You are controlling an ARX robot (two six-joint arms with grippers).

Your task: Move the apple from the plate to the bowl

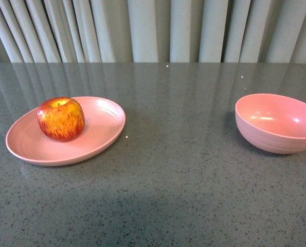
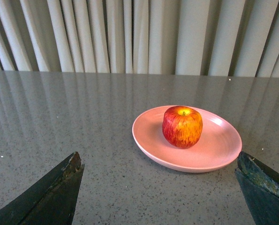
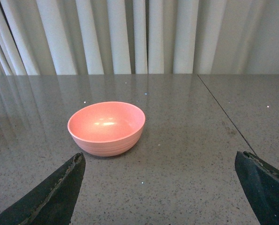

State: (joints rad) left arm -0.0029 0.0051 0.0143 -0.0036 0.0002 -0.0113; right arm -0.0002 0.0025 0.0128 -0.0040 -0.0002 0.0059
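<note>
Wide-spread and empty, the left gripper [image 2: 159, 159] faces the apple [image 1: 60, 119], which sits on the plate [image 1: 104, 134] toward the table's [image 1: 173, 175] left edge. The right gripper [image 3: 159, 158], equally spread, faces the empty bowl [image 1: 276, 123] toward the right edge. The reach seems not yet begun; next, the left gripper must advance and straddle the apple.

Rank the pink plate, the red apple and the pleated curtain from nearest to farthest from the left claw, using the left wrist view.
1. Shallow pink oval plate, on the speckled grey table just ahead of the open left claw.
2. Round red-and-yellow apple, sitting on that plate, behind its near rim.
3. Pale pleated curtain, beyond the table's far edge.
</note>
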